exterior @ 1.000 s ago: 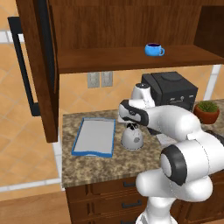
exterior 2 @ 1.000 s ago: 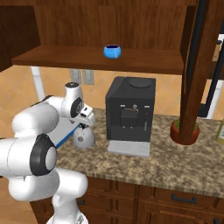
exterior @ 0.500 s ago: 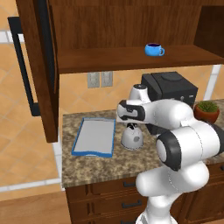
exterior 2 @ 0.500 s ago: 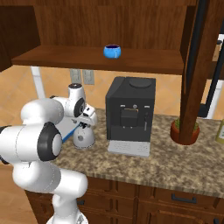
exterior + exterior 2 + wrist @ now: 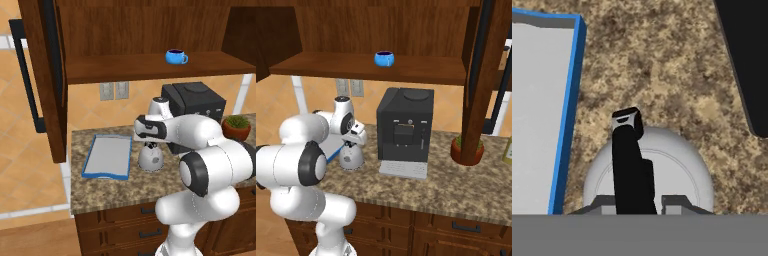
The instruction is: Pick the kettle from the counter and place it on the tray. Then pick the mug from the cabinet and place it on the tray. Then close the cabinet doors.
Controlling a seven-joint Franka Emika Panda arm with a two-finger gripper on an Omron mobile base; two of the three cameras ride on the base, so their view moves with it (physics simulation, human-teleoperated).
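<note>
The silver-grey kettle (image 5: 150, 159) (image 5: 351, 157) (image 5: 677, 172) stands on the granite counter (image 5: 110, 190) just right of the blue-rimmed tray (image 5: 90, 161) (image 5: 568, 125). My gripper (image 5: 150, 146) (image 5: 350, 145) (image 5: 637, 202) reaches down over the kettle, its fingertips pressed to either side of the black top handle. The blue mug (image 5: 176, 56) (image 5: 385, 58) sits on the shelf of the open cabinet (image 5: 125, 70). One cabinet door (image 5: 45, 75) swings out at the left, the other (image 5: 481, 75) at the right.
A big black coffee machine (image 5: 195, 102) (image 5: 403, 130) (image 5: 747, 60) stands close to the kettle's right. A potted plant (image 5: 237, 127) (image 5: 466, 150) sits further right. Wall outlets (image 5: 114, 91) are behind the tray. Drawers run under the counter.
The fingers have closed from wide open onto the kettle's handle. The hand has lowered slightly over the kettle. Kettle, tray and mug have not moved.
</note>
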